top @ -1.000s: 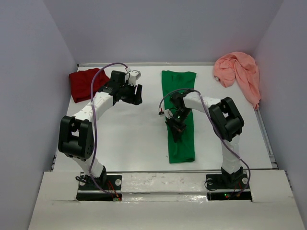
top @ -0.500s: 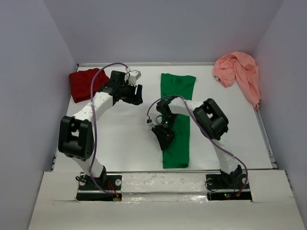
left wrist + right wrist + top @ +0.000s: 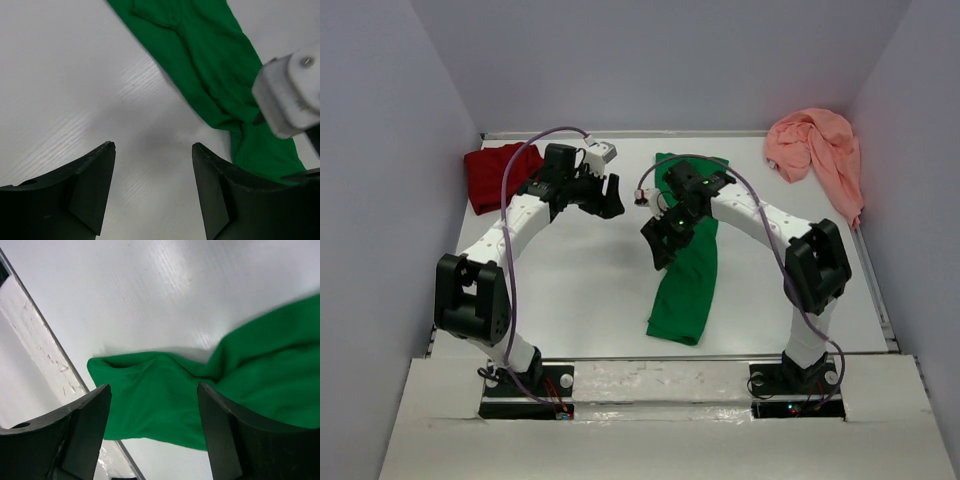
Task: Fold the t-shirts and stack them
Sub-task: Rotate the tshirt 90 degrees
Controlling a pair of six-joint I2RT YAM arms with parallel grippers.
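Observation:
The bright green t-shirt (image 3: 687, 275) lies as a long folded strip down the middle of the table, its near end slanted left. My right gripper (image 3: 660, 245) hovers over the strip's left edge, open, with nothing between its fingers; in the right wrist view the green t-shirt (image 3: 260, 355) lies below the right gripper (image 3: 154, 386). My left gripper (image 3: 607, 196) stands open over bare table to the left of the strip's far end; the left wrist view shows the left gripper (image 3: 153, 145) and the green t-shirt (image 3: 200, 50) beyond it. The dark red t-shirt (image 3: 495, 175) lies at the far left, the salmon-pink t-shirt (image 3: 817, 148) crumpled at the far right.
Grey walls close the table in on three sides. The pink shirt hangs over the right rail (image 3: 875, 280). The table's near edge (image 3: 35, 345) runs close to the green shirt's near end. Part of the right arm (image 3: 290, 95) shows white in the left wrist view.
My right gripper dragged the green shirt's near end leftward, then opened, let it go and drew back toward the far side. The left gripper shifted slightly right and stayed open.

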